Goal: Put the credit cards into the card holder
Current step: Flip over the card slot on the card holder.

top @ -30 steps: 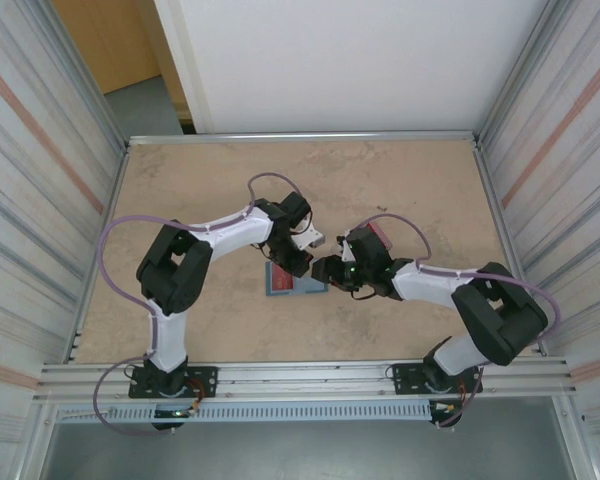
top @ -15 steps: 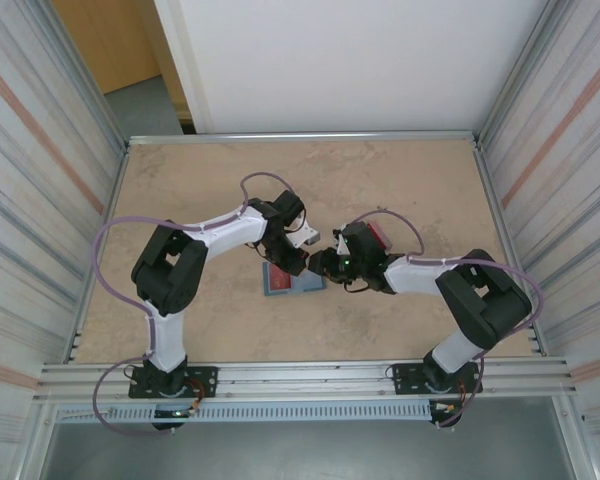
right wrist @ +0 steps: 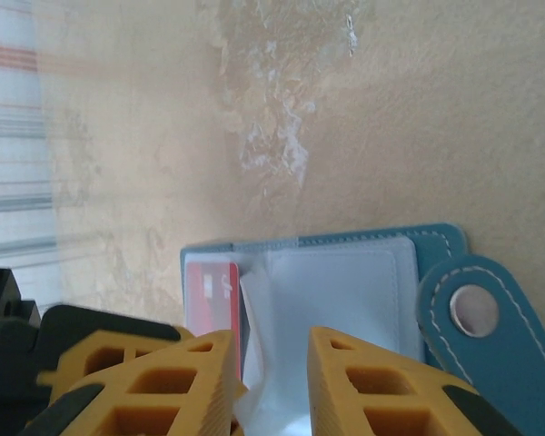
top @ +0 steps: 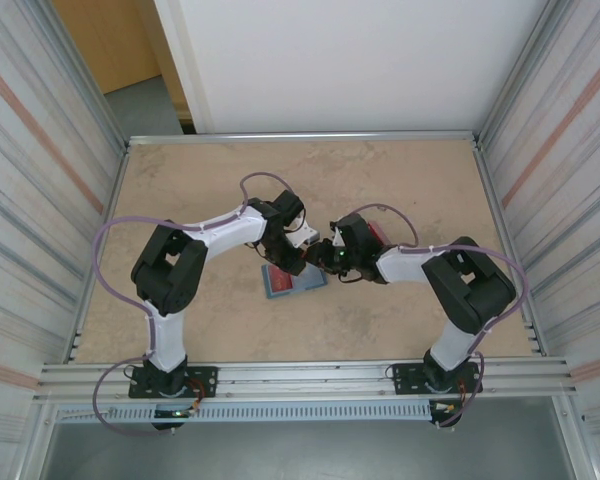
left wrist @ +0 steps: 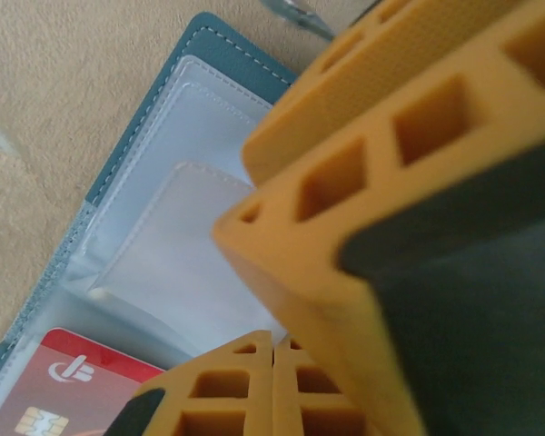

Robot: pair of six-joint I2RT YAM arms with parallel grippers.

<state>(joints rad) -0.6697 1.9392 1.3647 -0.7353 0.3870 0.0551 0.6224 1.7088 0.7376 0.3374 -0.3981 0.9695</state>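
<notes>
Card holder (right wrist: 345, 286) lies open: teal cover, clear pockets, red card (right wrist: 211, 289) inside. My left gripper (left wrist: 272, 363) is closed; my right gripper (right wrist: 274, 372) stands parted.

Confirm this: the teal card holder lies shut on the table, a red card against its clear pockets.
Not quite. The card holder lies open, not shut: the right wrist view shows its clear inner pockets spread flat and the snap tab loose to one side. The red card does sit against those pockets.
</notes>
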